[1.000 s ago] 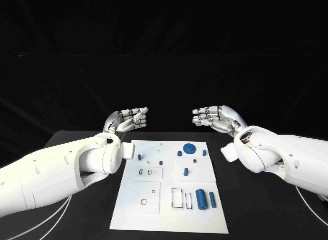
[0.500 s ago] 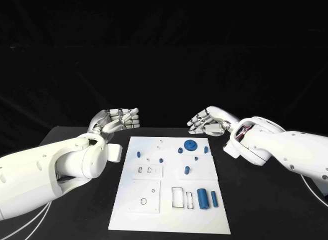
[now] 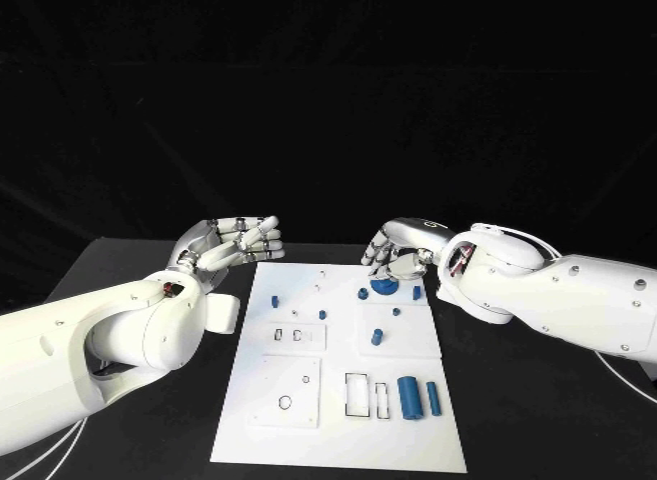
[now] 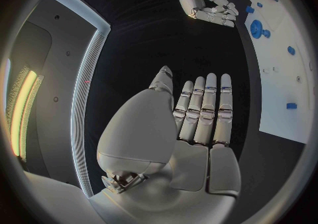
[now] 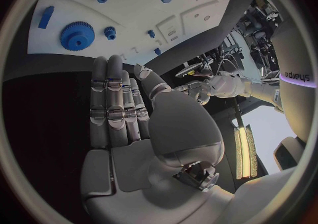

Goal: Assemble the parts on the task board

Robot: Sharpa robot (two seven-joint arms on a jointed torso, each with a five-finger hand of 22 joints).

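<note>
The white task board (image 3: 307, 440) lies in the middle of the black table. A large blue gear (image 3: 384, 287) and a small gear (image 3: 416, 292) sit near its far edge. A blue cylinder (image 3: 409, 396) and a thin blue bar (image 3: 433, 398) lie near the front right, and small blue pegs (image 3: 374, 338) are scattered between. My right hand (image 3: 400, 250) hovers just beyond the large gear (image 5: 76, 37), fingers (image 5: 113, 102) partly curled and holding nothing. My left hand (image 3: 235, 240) floats off the board's far left corner, fingers (image 4: 202, 113) extended and empty.
Black tabletop surrounds the board on all sides. Both white forearms reach in along the board's left and right edges. Rectangular recesses (image 3: 356, 394) lie beside the cylinder, and an oval hole (image 3: 285, 402) is at the front left.
My right hand has come down and left toward the board's far edge, ending just beyond the large gear. The left hand has barely moved.
</note>
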